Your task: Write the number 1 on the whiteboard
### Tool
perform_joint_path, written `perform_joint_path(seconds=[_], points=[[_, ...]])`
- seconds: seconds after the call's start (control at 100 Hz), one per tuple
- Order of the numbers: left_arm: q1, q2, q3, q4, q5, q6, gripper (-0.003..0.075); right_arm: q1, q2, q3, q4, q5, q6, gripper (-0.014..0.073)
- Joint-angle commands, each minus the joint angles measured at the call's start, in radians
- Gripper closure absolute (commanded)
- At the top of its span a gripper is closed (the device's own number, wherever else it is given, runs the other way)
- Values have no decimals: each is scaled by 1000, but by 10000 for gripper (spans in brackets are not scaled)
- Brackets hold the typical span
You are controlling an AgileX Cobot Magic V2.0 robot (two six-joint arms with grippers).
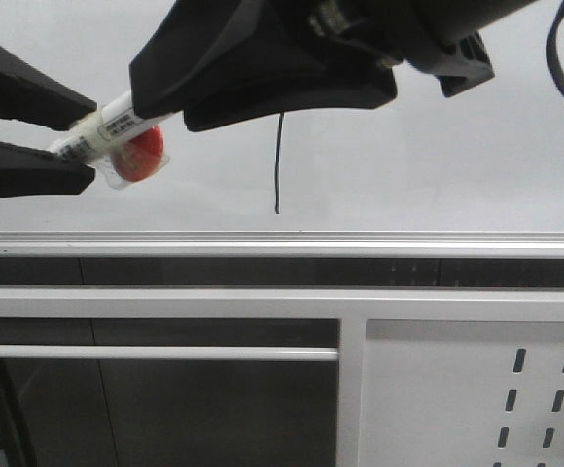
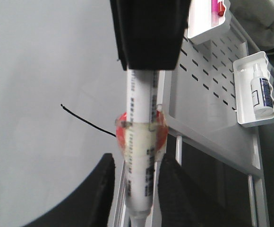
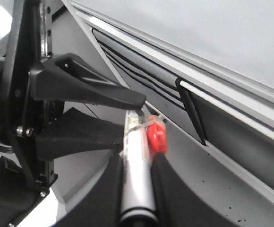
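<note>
Gleaming pale and smooth, the whiteboard (image 1: 457,165) carries the number 1 (image 1: 279,165), a thin black curved stroke. Both the left claw (image 2: 134,189) and right claw (image 3: 138,182) clamp one white marker (image 2: 141,142); its label print is unreadable.

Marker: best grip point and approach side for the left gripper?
The bare white barrel of the marker past the red disc, from the end away from the right gripper, fingers across its axis: straight there, bulging at the disc.
</note>
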Motion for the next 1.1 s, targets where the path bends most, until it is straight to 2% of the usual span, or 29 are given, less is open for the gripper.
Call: perform_joint_path(seconds=[0.0,0.21,0.28,0.39,0.78,0.87,0.92,0.97,1.02,1.09], points=[[-3,-8,-34,-46,-18,-8,521,-8,-18,-34,-2,-33,-10,655],[-3,-8,-34,-68,-18,-8,533,-8,-20,-34,0,-27,-10,655],[-3,-8,-34,-79,-14,-8,589,-8,-20,-34,0,-27,-10,655],[-3,-8,-34,-79,-5,-8,741,-8,-20,-34,0,-38,-10,655],[-3,-8,-34,-85,28,-11,738,-8,-20,-34,0,-34,-10,634],[-3,-8,-34,-85,28,-14,738,-8,-20,-41,-2,-16,-10,494],[-3,-8,-34,-85,29,-16,738,-8,-20,-49,-2,-3,-10,362],[-3,-8,-34,-85,29,-16,738,-8,-20,-58,-2,-1,-10,193],[-3,-8,-34,-92,29,-22,738,-8,-20,-65,-8,-5,-10,78],[-3,-8,-34,-114,29,-47,738,-8,-24,-65,-8,-37,-10,33]])
